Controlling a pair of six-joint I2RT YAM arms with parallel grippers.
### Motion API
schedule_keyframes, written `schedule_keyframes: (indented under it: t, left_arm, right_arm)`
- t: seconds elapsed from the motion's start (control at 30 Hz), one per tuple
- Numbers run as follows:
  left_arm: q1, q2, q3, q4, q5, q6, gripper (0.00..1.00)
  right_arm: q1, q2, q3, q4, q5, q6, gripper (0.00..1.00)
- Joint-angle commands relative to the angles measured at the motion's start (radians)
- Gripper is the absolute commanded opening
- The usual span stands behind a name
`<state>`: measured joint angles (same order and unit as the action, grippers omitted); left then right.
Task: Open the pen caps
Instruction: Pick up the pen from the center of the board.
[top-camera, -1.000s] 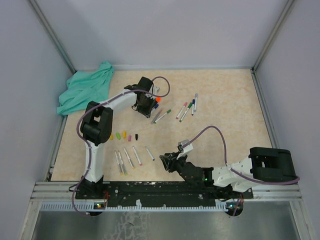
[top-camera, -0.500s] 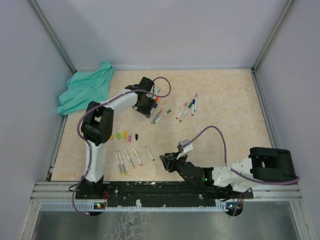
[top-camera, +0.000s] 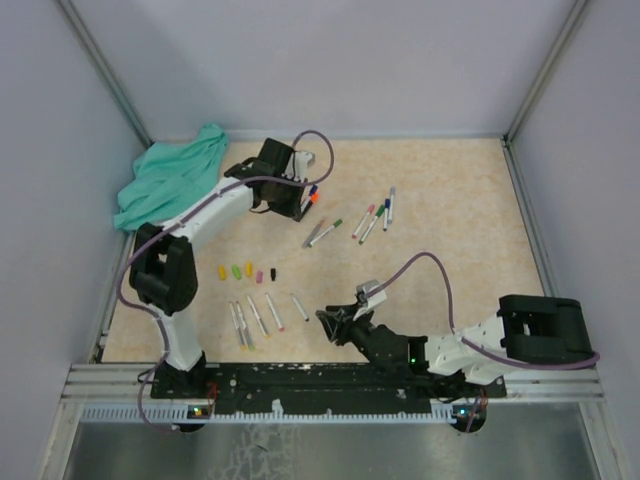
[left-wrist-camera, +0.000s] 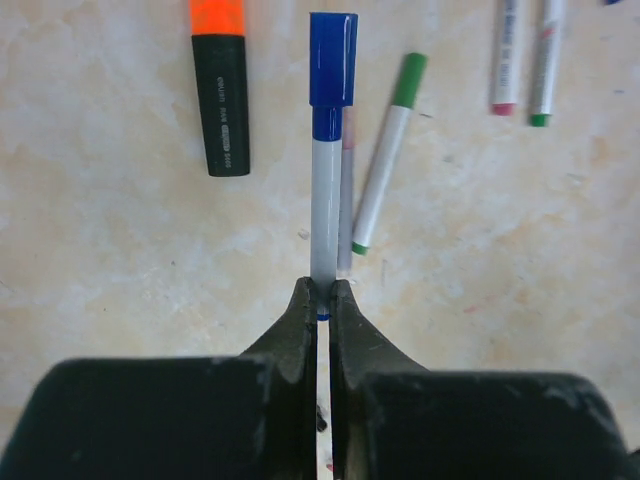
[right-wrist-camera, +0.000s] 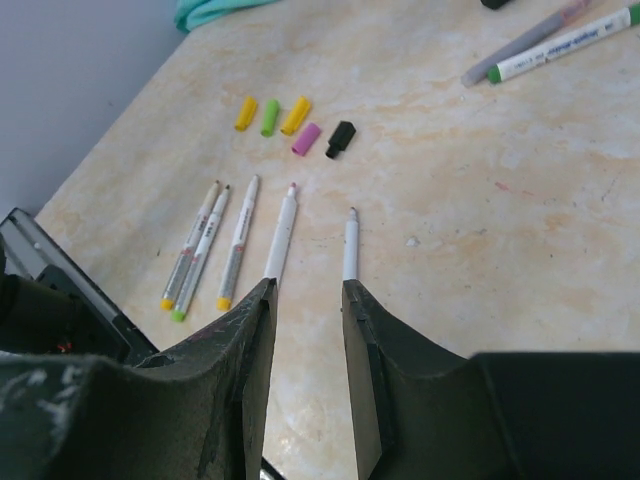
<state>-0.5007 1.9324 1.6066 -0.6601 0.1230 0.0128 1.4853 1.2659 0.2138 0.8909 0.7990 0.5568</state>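
One pen (left-wrist-camera: 325, 220) in jaws (left), blue cap (left-wrist-camera: 332, 58) beyond

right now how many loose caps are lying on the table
5, in one row left of centre: first yellow cap, green cap, second yellow cap, pink cap, black cap. More may be hidden.

The table (left-wrist-camera: 120, 260) was pale beige, mottled with faint cream and pinkish veins. The blue cap (left-wrist-camera: 333, 60) was a deep glossy blue on a light grey barrel (left-wrist-camera: 325, 210). The highlighter (left-wrist-camera: 226, 110) had a black body and a bright orange cap (left-wrist-camera: 217, 17); a white pen (left-wrist-camera: 384, 170) carried a green cap (left-wrist-camera: 410, 80). The loose caps (right-wrist-camera: 295, 116) were yellow, green, yellow, pink and black. The uncapped pens (right-wrist-camera: 238, 240) were white with yellow, green, pink or black ends. The cloth (top-camera: 170, 180) was teal, the cable (top-camera: 428, 254) purple, the left gripper (left-wrist-camera: 322, 290) and right gripper (right-wrist-camera: 307, 290) dark, near black
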Motion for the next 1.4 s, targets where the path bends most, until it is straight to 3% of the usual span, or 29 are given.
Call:
schedule_keyframes:
  t: [0.0, 0.13, 0.2, 0.33, 0.57, 0.7, 0.8, 0.97, 1.13, 1.37]
  left_arm:
    - [-0.001, -0.214, -0.113, 0.143, 0.128, -0.002, 0.0]
    - [-0.002, -0.442, -0.276, 0.34, 0.184, -0.014, 0.0]
    - [-0.001, -0.534, -0.345, 0.415, 0.208, -0.023, 0.0]
    - [-0.002, -0.685, -0.499, 0.583, 0.332, -0.059, 0.0]
    - [-0.004, -0.709, -0.556, 0.683, 0.488, -0.117, 0.0]
    - [-0.005, -0.675, -0.553, 0.699, 0.623, -0.12, 0.0]
    - [-0.005, -0.658, -0.547, 0.69, 0.66, -0.111, 0.0]
    - [-0.005, -0.634, -0.547, 0.693, 0.716, -0.098, 0.0]
    - [-0.005, -0.615, -0.542, 0.686, 0.731, -0.09, 0.0]
    - [-0.005, -0.614, -0.548, 0.705, 0.763, -0.097, 0.0]
  right_arm:
    - [0.032, -0.024, -0.007, 0.259, 0.035, -0.151, 0.33]
    - [0.033, -0.088, 0.099, 0.197, 0.099, -0.348, 0.35]
    - [0.025, -0.105, 0.155, 0.221, 0.16, -0.477, 0.48]
    - [-0.037, -0.062, 0.174, 0.55, 0.148, -0.657, 0.73]
    - [-0.158, 0.02, 0.184, 0.83, 0.011, -0.58, 0.74]
    - [-0.236, 0.004, 0.165, 0.831, -0.043, -0.488, 0.74]
    - [-0.29, -0.044, 0.134, 0.773, -0.1, -0.386, 0.72]
    - [-0.411, -0.161, 0.209, 0.393, -0.21, -0.204, 0.71]
    - [-0.467, -0.186, 0.293, 0.194, -0.262, -0.155, 0.7]
    - [-0.503, -0.138, 0.325, 0.154, -0.3, -0.096, 0.65]
